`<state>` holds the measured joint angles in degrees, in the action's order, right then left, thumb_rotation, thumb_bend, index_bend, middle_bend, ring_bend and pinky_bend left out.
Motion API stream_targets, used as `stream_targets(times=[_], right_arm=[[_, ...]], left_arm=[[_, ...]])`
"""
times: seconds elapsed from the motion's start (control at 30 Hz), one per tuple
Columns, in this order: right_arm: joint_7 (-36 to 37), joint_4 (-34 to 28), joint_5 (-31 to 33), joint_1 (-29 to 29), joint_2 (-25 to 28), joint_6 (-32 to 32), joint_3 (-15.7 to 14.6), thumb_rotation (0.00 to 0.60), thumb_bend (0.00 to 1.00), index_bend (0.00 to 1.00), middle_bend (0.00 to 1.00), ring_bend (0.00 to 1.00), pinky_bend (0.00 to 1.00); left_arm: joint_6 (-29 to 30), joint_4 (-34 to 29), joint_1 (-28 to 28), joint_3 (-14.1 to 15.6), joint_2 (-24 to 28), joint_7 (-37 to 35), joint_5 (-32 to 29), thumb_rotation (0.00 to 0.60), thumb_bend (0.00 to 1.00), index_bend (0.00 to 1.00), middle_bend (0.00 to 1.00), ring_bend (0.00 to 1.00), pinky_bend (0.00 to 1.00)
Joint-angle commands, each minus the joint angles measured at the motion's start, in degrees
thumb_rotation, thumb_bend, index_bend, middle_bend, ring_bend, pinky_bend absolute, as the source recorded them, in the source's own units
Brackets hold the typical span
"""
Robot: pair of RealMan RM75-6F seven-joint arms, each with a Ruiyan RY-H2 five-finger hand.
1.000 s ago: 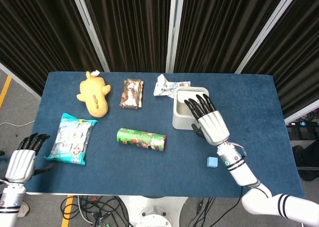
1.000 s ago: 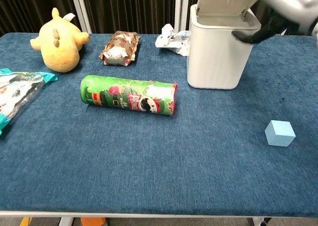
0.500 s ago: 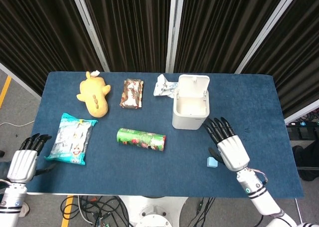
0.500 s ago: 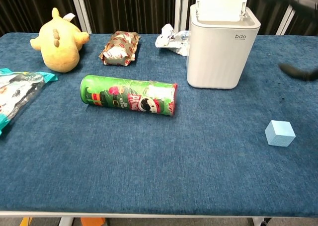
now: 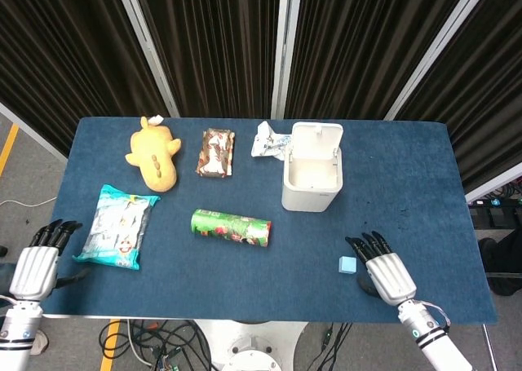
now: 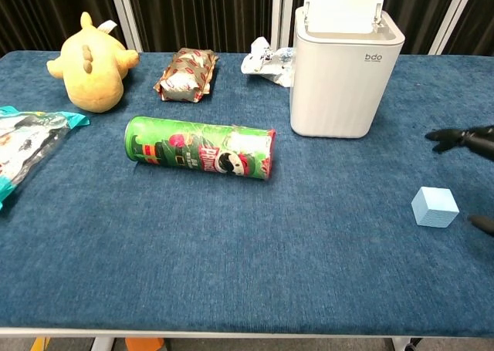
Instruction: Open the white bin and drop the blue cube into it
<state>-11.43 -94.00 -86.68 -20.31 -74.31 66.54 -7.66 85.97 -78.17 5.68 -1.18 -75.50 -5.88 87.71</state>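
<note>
The blue cube (image 5: 348,264) sits on the table (image 5: 424,192) just left of the empty, spread right hand (image 5: 387,273), with the lid-up white bin (image 5: 311,178) farther back; the left hand (image 5: 34,267) is far off.

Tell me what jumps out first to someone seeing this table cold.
The white bin stands at the back of the blue table with its lid flipped up. Near the front edge the right hand, fingers spread, sits just right of the small blue cube, not touching it. A green snack tube lies on its side mid-table and a yellow plush toy lies at the back left.
</note>
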Motion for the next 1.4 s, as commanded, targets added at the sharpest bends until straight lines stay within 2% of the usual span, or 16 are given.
stream_targets(times=[0.03,0.2,0.3,0.5,0.67,0.87,1.03,1.17,1.3,1.4], right_arm=[[-1.3,1.0,1.0,-0.2,-1.3,-1.5,0.3,0.600,0.27,0.00,0.24,0.15,0.06],[-2.9,1.7,1.7,-0.2,-2.5,-2.0,1.4,0.600,0.27,0.04,0.29,0.20,0.09],[-3.3,1.9,1.8,0.1,-3.0,-1.5,1.9,0.600,0.27,0.11,0.34,0.26,0.11],[-4.0,2.3,2.6,-0.2,-3.4,-3.1,2.3,0.600,0.29,0.18,0.39,0.35,0.13],[-3.7,2.8,2.6,-0.3,-4.0,-3.6,2.7,0.600,0.30,0.31,0.46,0.43,0.13],[-4.1,3.6,1.9,0.3,-4.9,-2.3,3.1,0.600,0.33,0.52,0.59,0.55,0.18],[-2.7,2.3,0.4,0.8,-3.7,0.5,4.0,0.600,0.35,0.57,0.62,0.58,0.18],[0.2,-1.3,-2.5,1.2,-0.2,6.3,6.7,0.600,0.35,0.58,0.62,0.58,0.18],[2.3,-5.0,-4.9,0.8,3.7,13.2,12.2,0.600,0.36,0.58,0.63,0.58,0.20],[1.5,-5.6,-3.4,-0.9,4.6,14.3,16.8,0.600,0.37,0.58,0.63,0.59,0.22]], left_arm=[[0.0,0.1,-0.1,-0.1,0.0,-0.2,-0.1,0.600,0.04,0.20,0.17,0.09,0.16],[-0.1,0.6,-0.1,0.0,-0.1,-0.7,-0.1,0.600,0.04,0.21,0.17,0.09,0.16],[0.0,0.7,-0.1,0.1,-0.2,-0.9,0.1,0.600,0.04,0.21,0.17,0.09,0.16],[0.1,0.8,-0.1,0.1,-0.2,-1.0,0.2,0.600,0.04,0.21,0.17,0.09,0.16],[0.1,0.7,-0.2,0.0,-0.1,-0.8,0.2,0.600,0.04,0.21,0.17,0.09,0.16],[0.1,0.5,-0.1,0.0,-0.1,-0.6,0.3,0.600,0.04,0.21,0.17,0.09,0.16],[0.0,0.6,-0.1,0.0,-0.1,-0.7,0.2,0.600,0.04,0.21,0.17,0.09,0.16],[-0.1,0.6,-0.1,0.0,-0.1,-0.8,0.3,0.600,0.04,0.21,0.17,0.09,0.16],[-0.2,0.5,0.1,0.0,-0.2,-0.6,0.3,0.600,0.04,0.21,0.17,0.09,0.16],[-0.3,0.6,0.2,0.1,-0.4,-0.5,0.4,0.600,0.04,0.21,0.17,0.09,0.16]])
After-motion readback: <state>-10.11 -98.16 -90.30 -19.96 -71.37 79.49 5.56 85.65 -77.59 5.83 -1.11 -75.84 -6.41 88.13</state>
